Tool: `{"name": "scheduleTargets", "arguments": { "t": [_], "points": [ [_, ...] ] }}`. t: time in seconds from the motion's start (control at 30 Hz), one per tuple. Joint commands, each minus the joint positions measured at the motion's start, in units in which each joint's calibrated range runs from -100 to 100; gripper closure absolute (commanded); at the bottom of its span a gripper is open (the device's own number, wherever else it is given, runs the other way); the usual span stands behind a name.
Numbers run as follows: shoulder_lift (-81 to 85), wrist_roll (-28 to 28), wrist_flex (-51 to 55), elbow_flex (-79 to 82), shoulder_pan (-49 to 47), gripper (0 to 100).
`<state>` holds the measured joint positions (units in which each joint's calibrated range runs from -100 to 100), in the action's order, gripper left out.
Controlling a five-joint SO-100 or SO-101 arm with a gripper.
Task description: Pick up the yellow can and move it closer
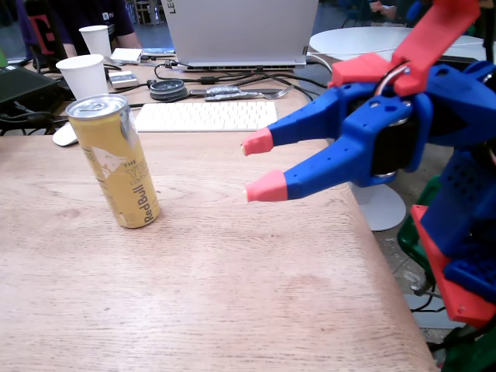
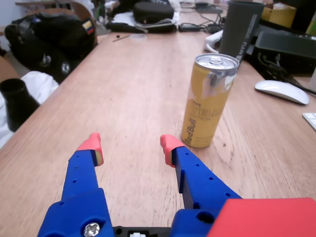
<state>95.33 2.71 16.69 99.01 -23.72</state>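
The yellow can (image 1: 118,160) stands upright on the wooden table (image 1: 201,294), left of centre in the fixed view, with dark "RedBull" lettering down its side. In the wrist view the yellow can (image 2: 207,101) is ahead and to the right of the fingers. My blue gripper (image 1: 257,165) with red tips hangs open to the right of the can, clear of it and above the table, nothing between its fingers. From the wrist camera the gripper (image 2: 131,148) shows its jaws partly open, and the can sits just beyond the right fingertip (image 2: 169,144).
Behind the can are two white paper cups (image 1: 84,75), a white keyboard (image 1: 205,115), a laptop (image 1: 242,32) and cables. A white mouse (image 2: 282,91) and a dark tall cylinder (image 2: 241,28) lie left of the can. The table edge (image 1: 391,271) runs down the right.
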Motion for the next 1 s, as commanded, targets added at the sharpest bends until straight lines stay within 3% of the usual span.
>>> {"name": "scheduleTargets", "arguments": {
  "t": [0.0,0.97],
  "points": [
    [1.75,0.2,-0.02,0.43,-0.48,74],
    [-0.73,-0.15,-1.25,0.14,1.39,74]
  ]
}}
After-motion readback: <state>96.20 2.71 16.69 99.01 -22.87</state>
